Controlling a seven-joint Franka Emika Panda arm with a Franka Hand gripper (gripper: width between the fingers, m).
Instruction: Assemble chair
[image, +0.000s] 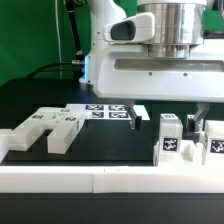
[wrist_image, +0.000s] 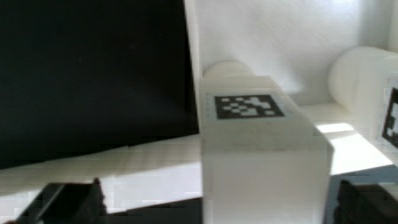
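My gripper is open and hangs low over the exterior view's right side. Its dark fingers stand on either side of a small white post with a black-and-white tag. In the wrist view the same post stands upright between the fingers, with a clear gap on one side and only a narrow one on the other. My gripper holds nothing. A second tagged post stands just beside the first, seen close by as a rounded white piece. Notched white chair blocks lie at the exterior view's left.
A long low white border rail runs along the front edge, right by both posts. The marker board lies flat on the black table behind the gripper. The bulky arm body fills the upper part of the exterior view.
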